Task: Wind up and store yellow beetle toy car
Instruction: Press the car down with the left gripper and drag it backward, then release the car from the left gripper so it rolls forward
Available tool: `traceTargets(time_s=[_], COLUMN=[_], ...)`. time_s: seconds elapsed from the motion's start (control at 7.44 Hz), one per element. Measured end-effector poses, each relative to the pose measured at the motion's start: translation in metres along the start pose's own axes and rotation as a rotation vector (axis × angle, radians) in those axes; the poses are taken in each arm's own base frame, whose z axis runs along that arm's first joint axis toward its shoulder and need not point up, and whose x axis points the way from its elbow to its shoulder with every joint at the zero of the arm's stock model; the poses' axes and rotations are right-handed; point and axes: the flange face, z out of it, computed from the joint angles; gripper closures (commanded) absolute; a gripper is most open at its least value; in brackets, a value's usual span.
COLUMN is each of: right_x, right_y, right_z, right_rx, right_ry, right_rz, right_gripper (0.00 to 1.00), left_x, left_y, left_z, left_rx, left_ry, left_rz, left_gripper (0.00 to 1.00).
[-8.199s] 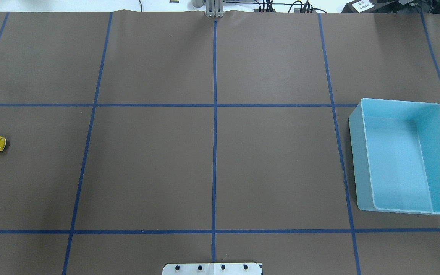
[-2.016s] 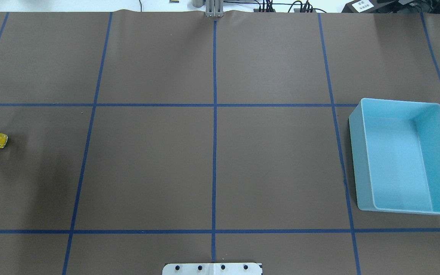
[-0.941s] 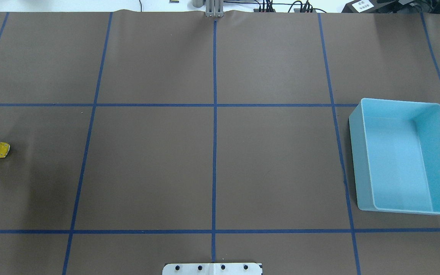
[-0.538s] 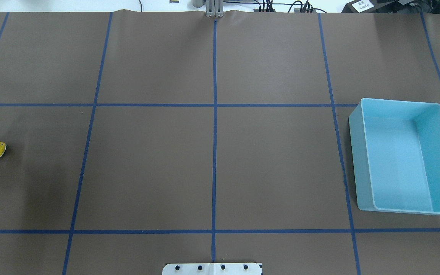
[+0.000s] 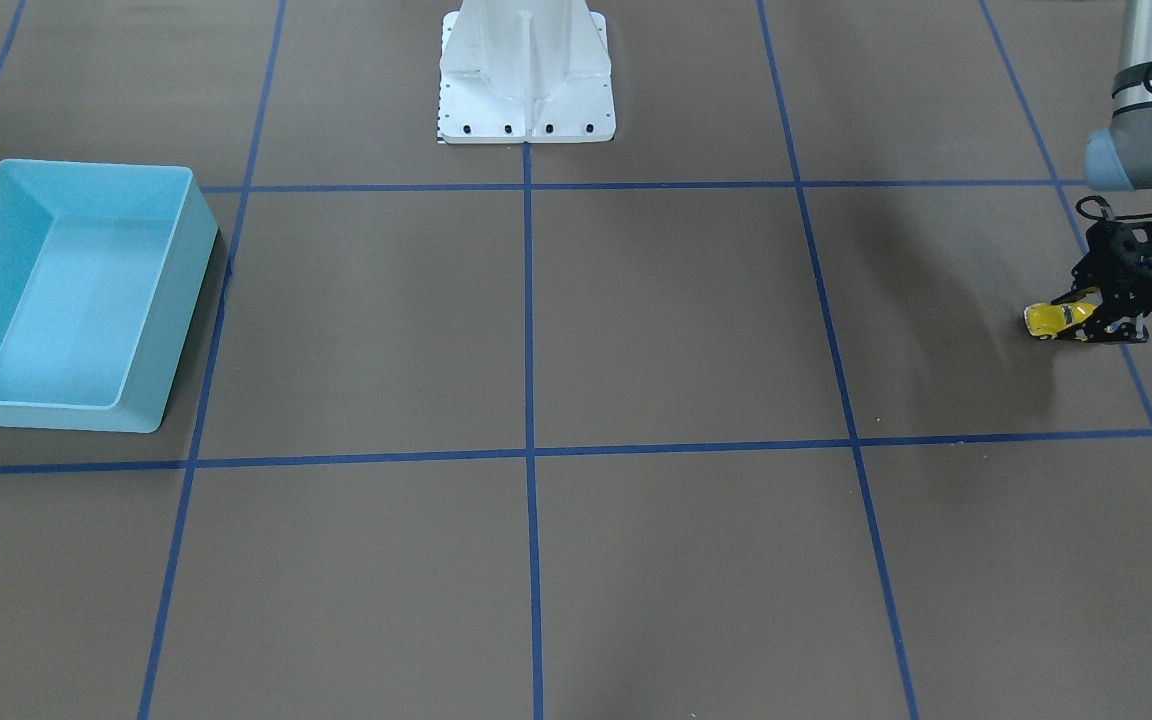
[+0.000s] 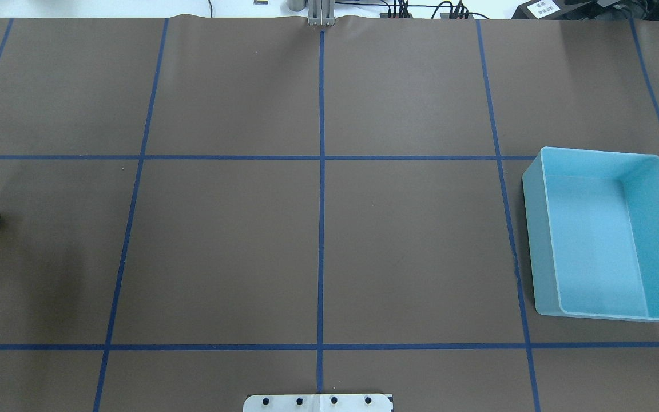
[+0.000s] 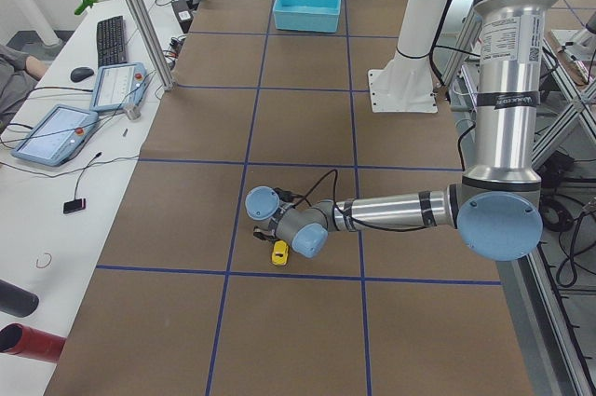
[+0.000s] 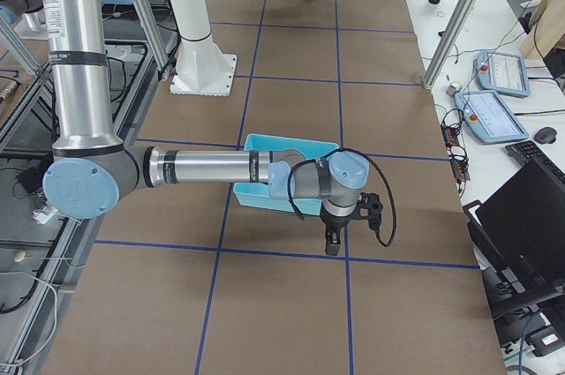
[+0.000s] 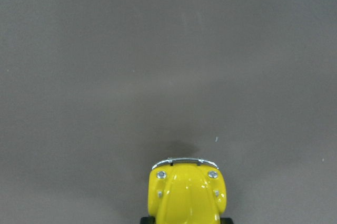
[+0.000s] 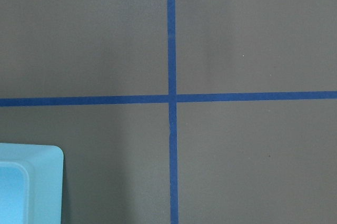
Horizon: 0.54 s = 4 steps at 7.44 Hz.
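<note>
We read this as the winding step. The yellow beetle toy car point(image 5: 1046, 320) sits wheels-down on the brown counter point(image 5: 636, 330) at the end on the robot's left, and the left tool point(image 5: 1084, 320) has it pinched low across the rear half of the body. One black finger lies on each flank, as the front-facing view shows. Holding it that low, with the tyres on the paper, makes sense to us: a pull-back spring loads only if the wheels roll under pressure, so the car should be dragged, not lifted. The left wrist view shows only the bonnet, the headlights and the silver bumper point(image 9: 185, 161) poking out ahead of the tool. The nose therefore points away from the wrist, along the counter towards its other end. The light blue bin point(image 6: 537, 246) stands there, well apart from the car, with open grid squares between them. The bin is open-topped and nothing lies in it, so storing is not yet done. The right tool point(image 8: 332, 247) hangs fingers-down over the counter just beside a corner of the bin point(image 10: 31, 182). We judge it is posted there to deal with the car once it arrives. We cannot tell whether its fingers are spread or pressed together, because only the side view shows them.
</note>
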Motion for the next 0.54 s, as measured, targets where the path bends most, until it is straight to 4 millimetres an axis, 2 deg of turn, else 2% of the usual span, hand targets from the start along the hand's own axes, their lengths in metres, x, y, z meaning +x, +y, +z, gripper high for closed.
traceTargets(time_s=[0.54], right_x=[0.0], right_y=[0.0], right_z=[0.0], right_rx=[0.001], right_ry=[0.0], right_rz=[-0.001], right_gripper=[0.0], left_x=[0.006], left_y=[0.03], left_z=[-0.003], left_rx=[0.012], left_ry=[0.001], left_rz=[0.007], left_gripper=[1.0])
